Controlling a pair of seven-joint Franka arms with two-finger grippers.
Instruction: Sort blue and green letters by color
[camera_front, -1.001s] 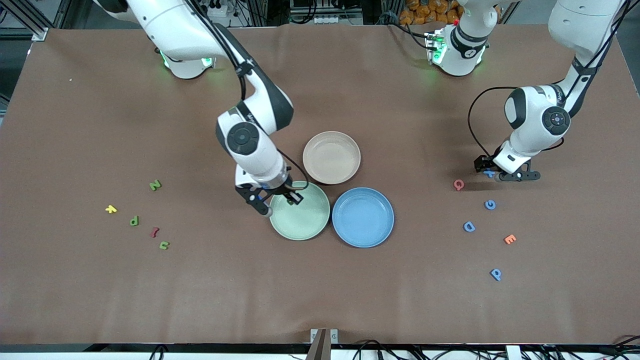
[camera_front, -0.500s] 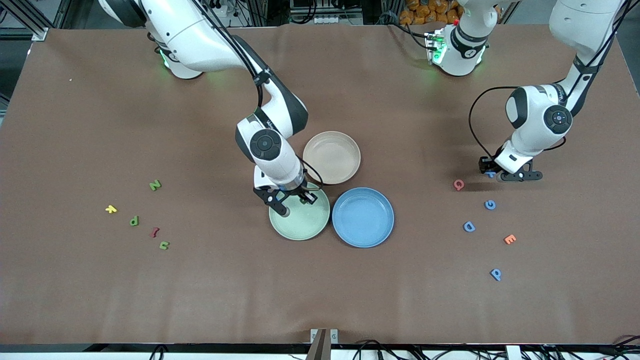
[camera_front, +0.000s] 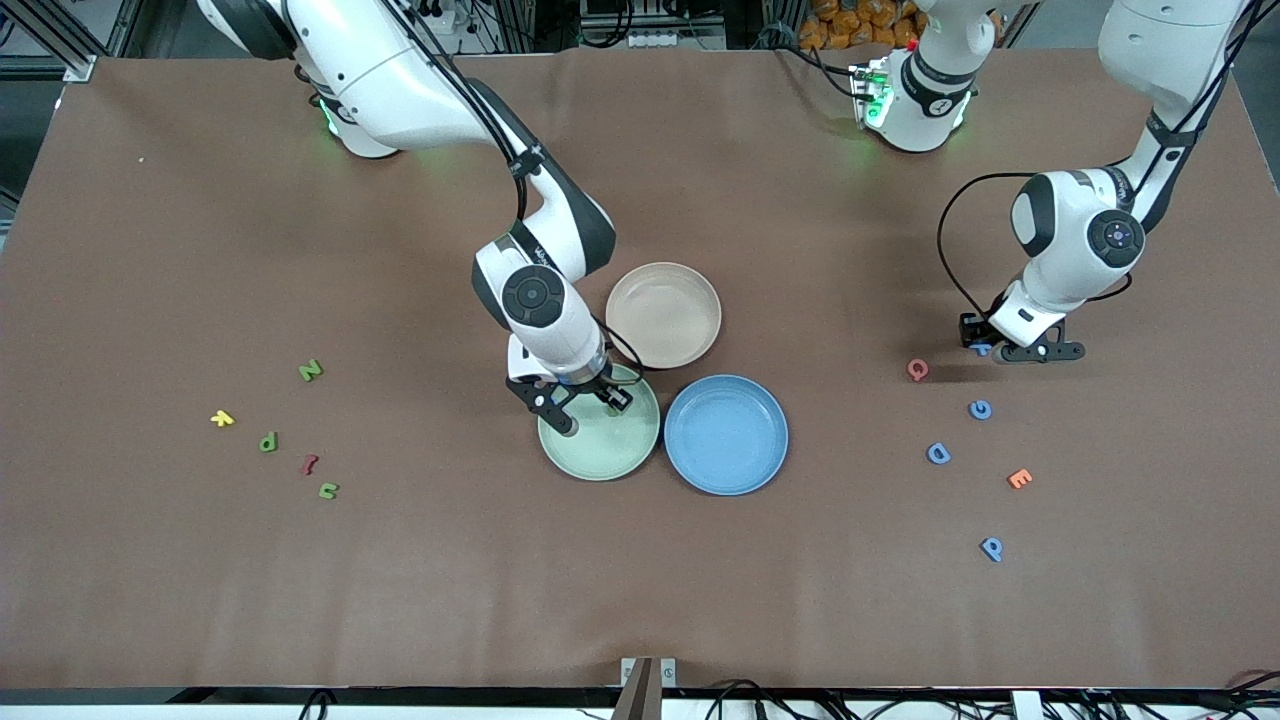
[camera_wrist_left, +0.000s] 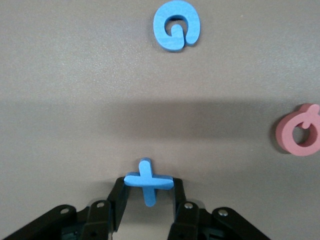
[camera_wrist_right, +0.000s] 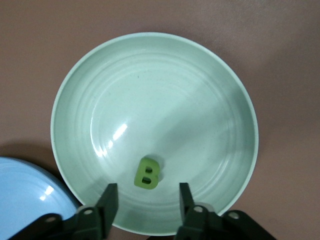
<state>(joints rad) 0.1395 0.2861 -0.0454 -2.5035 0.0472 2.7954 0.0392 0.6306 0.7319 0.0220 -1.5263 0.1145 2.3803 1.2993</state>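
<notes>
So the right gripper (camera_wrist_right: 145, 206) hangs over the green plate (camera_front: 630, 455) with its fingers spread, and the green B (camera_wrist_right: 147, 173) lies loose in that plate. Left gripper (camera_wrist_left: 149, 202) sits low toward the left arm's end of the table (camera_front: 640, 580), clamped on the blue X (camera_wrist_left: 148, 181), near the pink Q (camera_wrist_left: 300, 131). The blue G (camera_wrist_left: 176, 25) lies nearer the front camera than the Q.

A high front camera faces both robots; each wrist camera looks closely down at the tabletop.
</notes>
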